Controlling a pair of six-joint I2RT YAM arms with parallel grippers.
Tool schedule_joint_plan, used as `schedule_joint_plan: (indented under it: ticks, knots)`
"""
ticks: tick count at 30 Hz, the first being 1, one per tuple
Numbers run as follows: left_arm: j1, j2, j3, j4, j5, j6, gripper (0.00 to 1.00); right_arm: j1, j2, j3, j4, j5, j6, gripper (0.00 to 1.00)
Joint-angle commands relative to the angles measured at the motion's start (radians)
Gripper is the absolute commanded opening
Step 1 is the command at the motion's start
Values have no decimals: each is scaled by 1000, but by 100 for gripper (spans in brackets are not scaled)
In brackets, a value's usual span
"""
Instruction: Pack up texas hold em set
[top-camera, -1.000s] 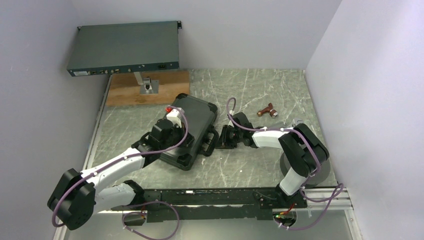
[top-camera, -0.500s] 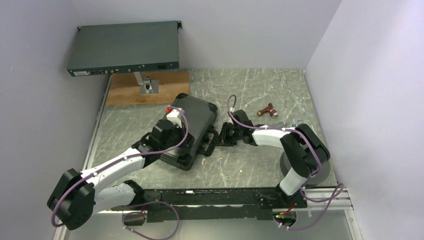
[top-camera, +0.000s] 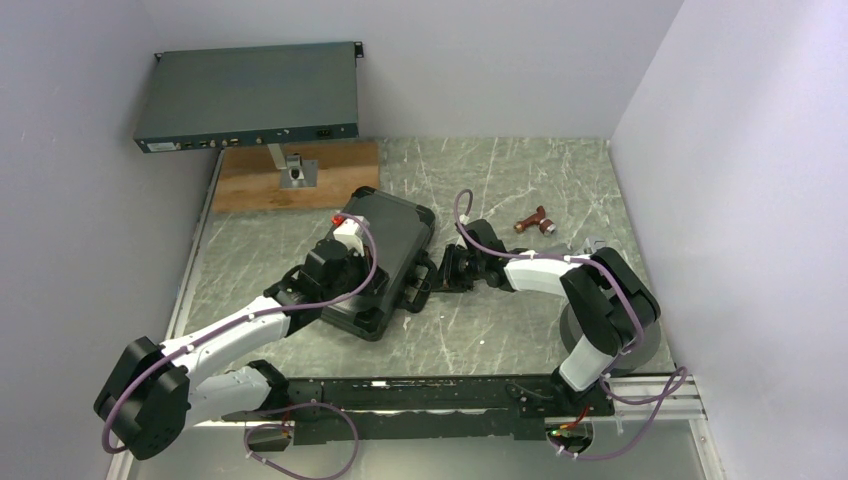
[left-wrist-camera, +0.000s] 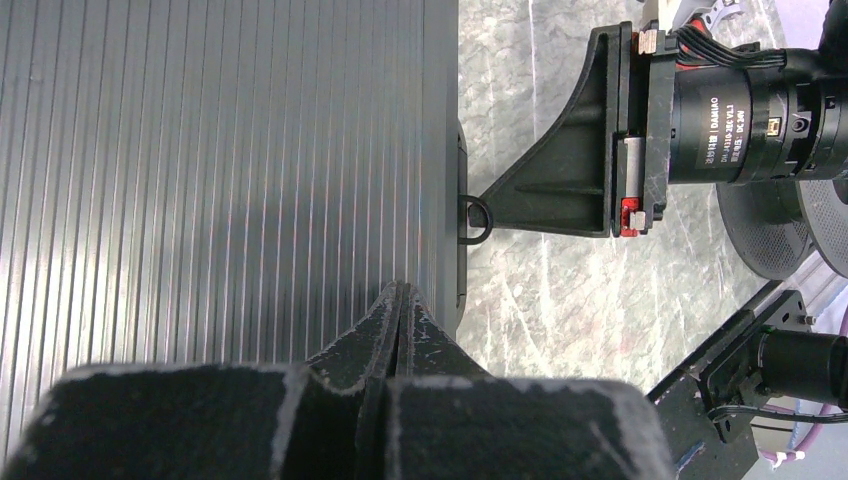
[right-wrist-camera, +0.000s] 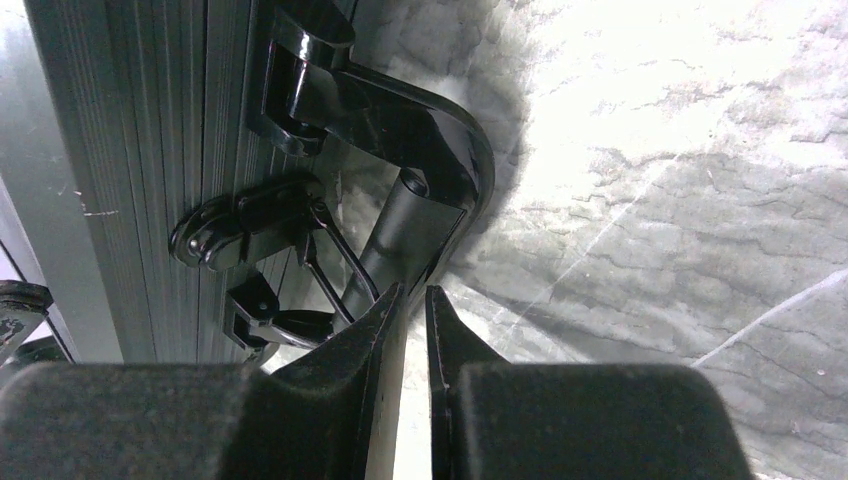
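Case (top-camera: 395, 235) closed – we judge latching step. Left tool (left-wrist-camera: 400, 292) together, resting on it; right tool (right-wrist-camera: 408, 292) barely apart, empty, latch (right-wrist-camera: 250, 225) just ahead – next, push it home.

Case (top-camera: 395, 240) contents: hidden inside, it's closed.
Left gripper (left-wrist-camera: 398, 295): from above, I can't make out its tips.
Latch (right-wrist-camera: 250, 215): shadowed; I can't tell if it's fastened.
Right gripper (right-wrist-camera: 407, 295): tips against handle (right-wrist-camera: 450, 130) or just short, I can't tell.
Pipe fitting: too small for detail.

Far left, a dark-grey rack unit (top-camera: 250, 100) stands over a wooden board (top-camera: 345, 172); a reddish-brown pipe fitting lies right on the green marbled table (top-camera: 560, 170).
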Motion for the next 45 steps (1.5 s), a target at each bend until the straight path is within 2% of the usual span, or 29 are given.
schedule_joint_plan:
  ticks: [1, 45]
  knots:
    - [-29, 46, -55, -192, 38, -15, 0, -2, -25, 29, 32, -28, 12, 15]
    - [-52, 77, -59, -180, 20, -24, 0, 29, 10, 142, 29, -64, 41, 15]
